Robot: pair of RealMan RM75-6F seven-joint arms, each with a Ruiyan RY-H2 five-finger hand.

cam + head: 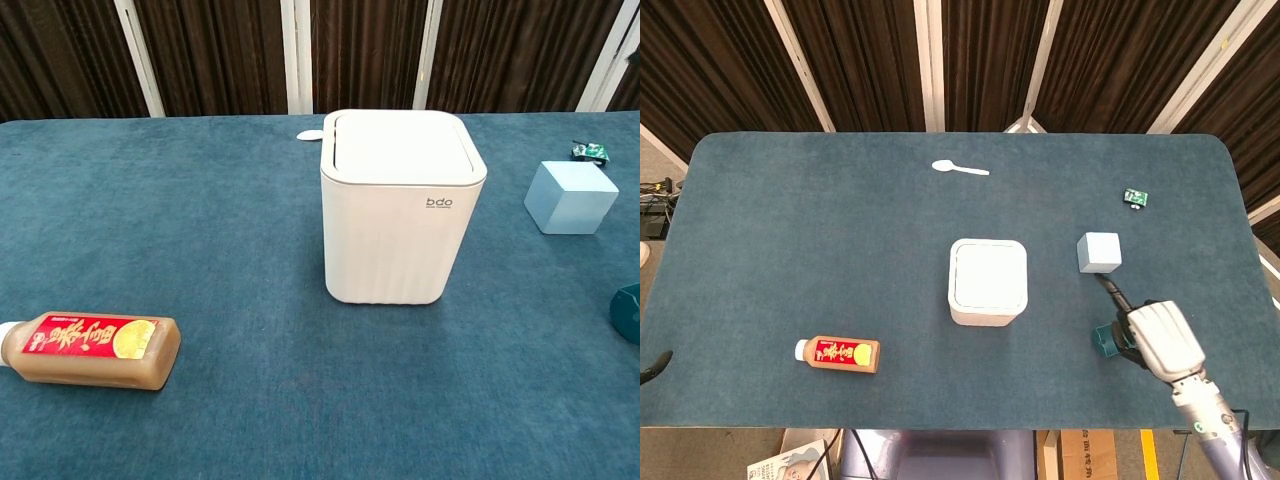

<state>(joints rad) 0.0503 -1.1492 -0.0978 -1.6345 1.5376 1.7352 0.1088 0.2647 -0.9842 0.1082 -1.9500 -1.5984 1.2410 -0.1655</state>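
Observation:
My right hand (1157,338) lies over a teal open box (1104,340) at the table's front right, its white back facing up. It hides most of the box; only the left end pokes out. One dark finger (1109,289) points toward the pale blue cube (1099,252). Whether the fingers grip the box is hidden. In the chest view only the box's edge (629,312) shows at the right border. A dark tip of my left hand (654,367) peeks in at the far left edge, off the table.
A white lidded bin (987,280) stands mid-table. A tea bottle (840,354) lies on its side front left. A white spoon (960,168) lies at the back, and a small green packet (1136,197) at the back right on the blue cloth (790,250).

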